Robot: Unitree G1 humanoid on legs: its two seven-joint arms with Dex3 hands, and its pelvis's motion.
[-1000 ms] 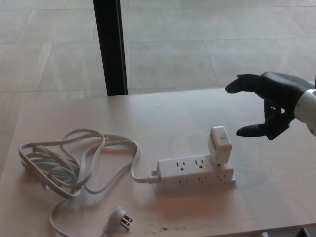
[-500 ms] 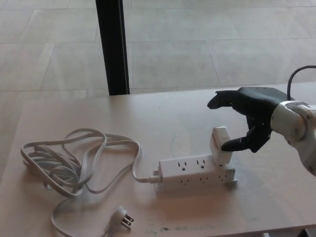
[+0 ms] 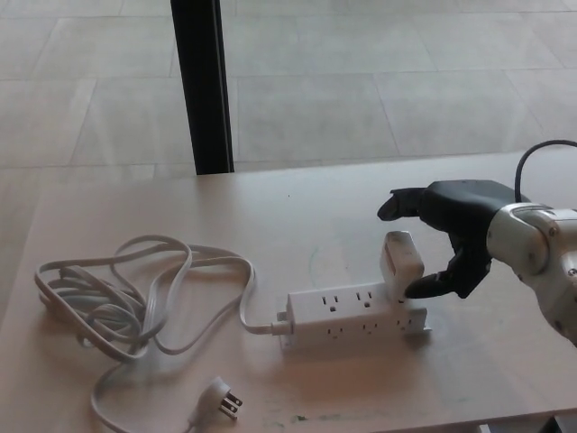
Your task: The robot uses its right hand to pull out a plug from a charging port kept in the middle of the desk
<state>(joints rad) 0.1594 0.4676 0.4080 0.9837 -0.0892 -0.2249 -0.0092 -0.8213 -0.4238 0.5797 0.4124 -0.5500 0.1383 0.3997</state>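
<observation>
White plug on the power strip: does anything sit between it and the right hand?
Nothing visible does. The right hand is open around the white plug, with one fingertip at its right side. The coiled cord lies well off to the left of the power strip.

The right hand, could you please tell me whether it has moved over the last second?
Yes. The right hand has come leftward and down toward the white plug on the power strip, which stayed put.

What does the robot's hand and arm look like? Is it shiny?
The right hand is matte black, with thick, rounded fingers ending in blunt tips. Behind it, the wrist and forearm are smooth, rounded silver-white shells. A thin black cable loops up behind the wrist. No left arm shows.
</observation>
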